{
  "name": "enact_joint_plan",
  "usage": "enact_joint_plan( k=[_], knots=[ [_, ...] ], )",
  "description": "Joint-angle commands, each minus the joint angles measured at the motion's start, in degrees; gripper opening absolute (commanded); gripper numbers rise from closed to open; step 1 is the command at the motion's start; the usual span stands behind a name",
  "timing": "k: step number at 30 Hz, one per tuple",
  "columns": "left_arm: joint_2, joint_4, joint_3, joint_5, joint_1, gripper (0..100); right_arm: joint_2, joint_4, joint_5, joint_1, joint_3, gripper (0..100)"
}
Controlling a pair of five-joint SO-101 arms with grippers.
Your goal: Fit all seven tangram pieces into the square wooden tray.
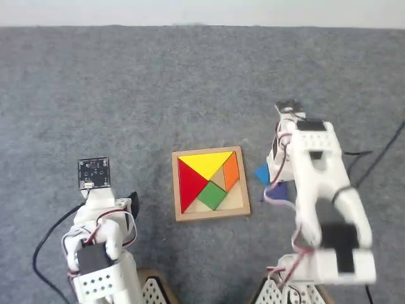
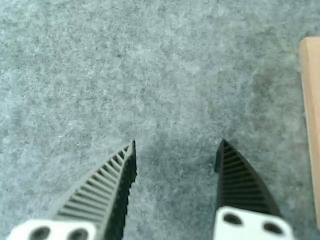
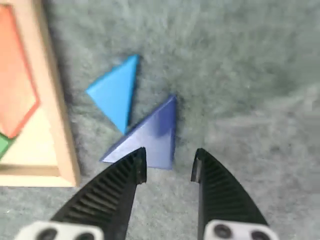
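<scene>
The square wooden tray [image 1: 211,215] lies mid-table holding a yellow triangle [image 1: 206,163], a red triangle [image 1: 188,183], an orange piece [image 1: 231,171] and a green square [image 1: 212,196]. Right of it on the carpet lie a light blue triangle [image 3: 115,92] and a dark blue triangle [image 3: 151,135], touching at one corner. My right gripper [image 3: 169,163] hangs open just over the dark blue triangle's edge, one fingertip overlapping it. My left gripper [image 2: 175,155] stands open above bare carpet, with the tray's edge [image 2: 311,115] off to one side.
Grey carpet covers the whole table. The light blue triangle [image 1: 262,173] peeks out beside the right arm [image 1: 316,171] in the high view. The left arm [image 1: 101,215] sits at the front left. Cables trail near both arm bases.
</scene>
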Motion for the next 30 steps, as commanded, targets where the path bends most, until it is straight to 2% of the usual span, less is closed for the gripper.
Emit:
enact_joint_plan(
  k=[1, 5, 10, 12, 15, 21, 26, 30],
  knots=[
    [-0.88, 0.26, -0.48, 0.53, -0.26, 24, -17.71, -7.96, 0.18, -4.09, 15.03, 14.4],
    [-0.88, 0.26, -0.48, 0.53, -0.26, 24, -23.52, -12.35, -5.27, -7.78, 23.21, 17.7],
    [-0.88, 0.26, -0.48, 0.53, -0.26, 24, -19.74, -13.67, -20.13, -9.89, 23.03, 40.1],
    [-0.88, 0.26, -0.48, 0.53, -0.26, 24, -17.71, -15.25, -25.23, -9.8, 22.15, 41.9],
    [-0.88, 0.26, -0.48, 0.53, -0.26, 24, -14.11, -17.1, -27.69, -9.19, 20.04, 38.8],
    [-0.88, 0.26, -0.48, 0.53, -0.26, 24, -3.65, -17.1, -26.9, -9.27, 15.21, 24.0],
    [-0.88, 0.26, -0.48, 0.53, -0.26, 24, 3.65, -12.18, -25.23, -9.01, 9.67, 19.0],
    [-0.88, 0.26, -0.48, 0.53, -0.26, 24, 4.09, -10.68, -24.97, -8.84, 8.26, 14.9]
  ],
)
